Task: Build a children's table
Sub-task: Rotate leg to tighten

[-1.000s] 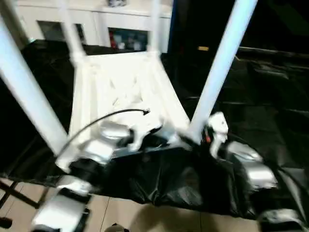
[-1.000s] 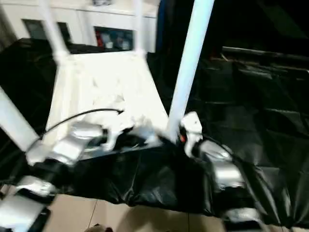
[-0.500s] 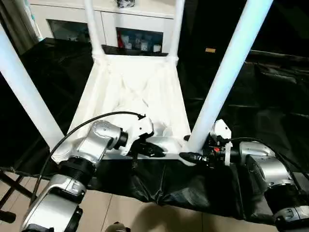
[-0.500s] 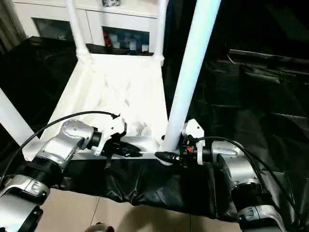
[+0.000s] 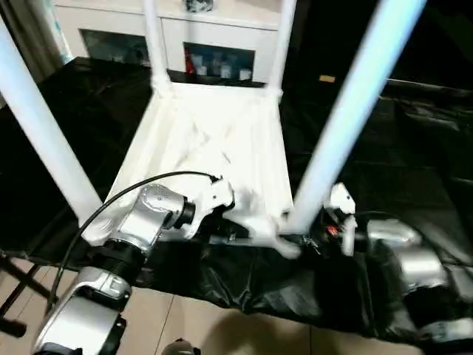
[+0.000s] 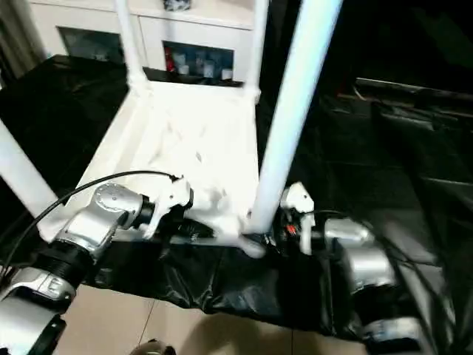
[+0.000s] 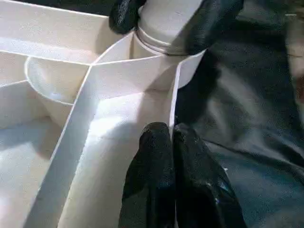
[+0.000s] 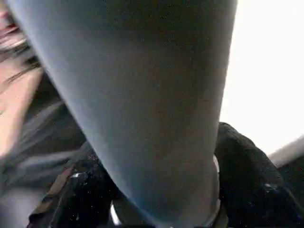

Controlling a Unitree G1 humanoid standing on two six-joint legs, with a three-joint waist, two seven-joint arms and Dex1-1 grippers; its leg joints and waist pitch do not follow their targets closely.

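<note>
The children's table (image 5: 214, 140) lies upside down on a black sheet (image 5: 414, 163), near the middle of the head view, with four legs standing in its corner sockets. The step in hand is judged to be the seating of the near right leg (image 5: 347, 111), at about four o'clock from the top's centre. The right gripper (image 7: 175, 19) is clamped around that leg's base. The left gripper (image 7: 172, 156) is pressed shut against the near rim of the top, at six o'clock. A firm twist or push at the socket is judged to be called for next, the rim being steadied. No brand, label or writing can be read.
</note>
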